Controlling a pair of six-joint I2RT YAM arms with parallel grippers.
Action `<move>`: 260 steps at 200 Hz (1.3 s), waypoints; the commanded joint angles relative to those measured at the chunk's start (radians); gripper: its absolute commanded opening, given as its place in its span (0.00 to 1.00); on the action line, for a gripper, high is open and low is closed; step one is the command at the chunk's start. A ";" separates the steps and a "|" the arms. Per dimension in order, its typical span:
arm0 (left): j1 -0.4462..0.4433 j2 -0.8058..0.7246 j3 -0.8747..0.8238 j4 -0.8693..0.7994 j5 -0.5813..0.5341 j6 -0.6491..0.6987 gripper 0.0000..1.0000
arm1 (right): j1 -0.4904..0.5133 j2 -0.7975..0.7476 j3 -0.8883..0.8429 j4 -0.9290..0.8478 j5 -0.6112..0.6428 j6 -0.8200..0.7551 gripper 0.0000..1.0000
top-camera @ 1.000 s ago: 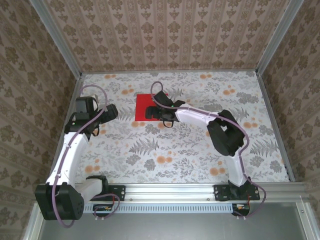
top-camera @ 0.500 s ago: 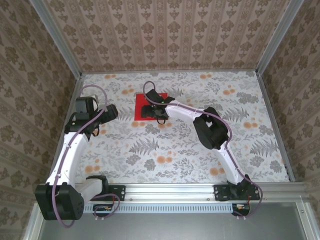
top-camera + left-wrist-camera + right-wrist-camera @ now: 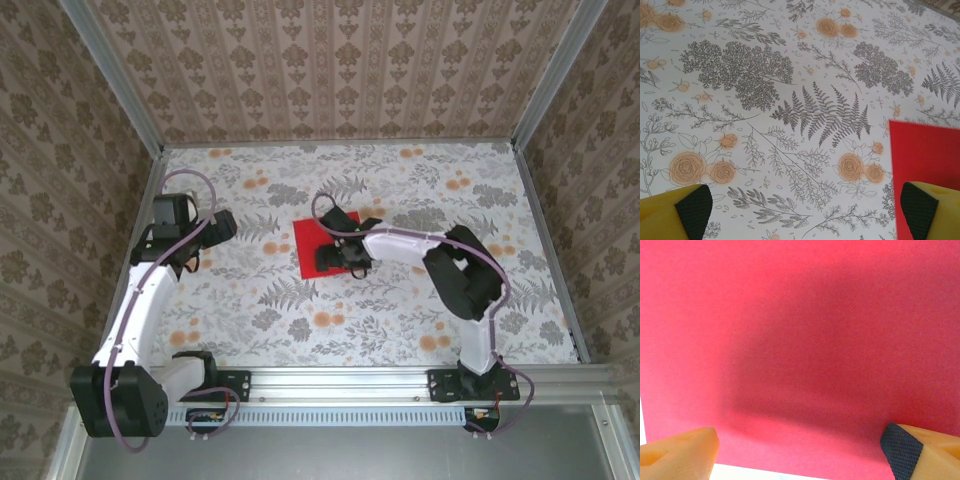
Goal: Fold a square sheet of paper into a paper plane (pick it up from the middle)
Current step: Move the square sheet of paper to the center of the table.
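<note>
Flowery patterns cover the tabletop (image 3: 400, 310), where a thin, bright red square sheet of paper (image 3: 312, 243) lies flat near the middle, with the right claw (image 3: 797, 450) spread wide right over it and the left claw (image 3: 805, 210) wide open too, off to the left, not touching it.

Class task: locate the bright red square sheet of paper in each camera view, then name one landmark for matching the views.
Top external: bright red square sheet of paper, mid-table, partly hidden by the right gripper.
Left wrist: lower right, running off the right edge.
Right wrist: spans from the top edge down to a pale table strip at the bottom.
Shared landmark: the floral-print table surface bordering the sheet's straight edge.
</note>
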 commanded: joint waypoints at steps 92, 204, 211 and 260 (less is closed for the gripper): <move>-0.004 0.017 0.016 -0.045 -0.008 0.014 1.00 | 0.029 -0.076 0.084 -0.420 0.085 -0.045 1.00; -0.006 0.031 0.014 -0.043 0.008 0.013 1.00 | 0.003 0.076 0.145 -0.434 0.049 -0.147 1.00; -0.005 0.032 0.015 -0.043 0.007 0.013 1.00 | 0.004 0.082 0.141 -0.428 0.042 -0.147 1.00; -0.005 0.039 0.016 -0.045 0.006 0.016 1.00 | -0.002 0.146 0.079 -0.381 0.010 -0.142 1.00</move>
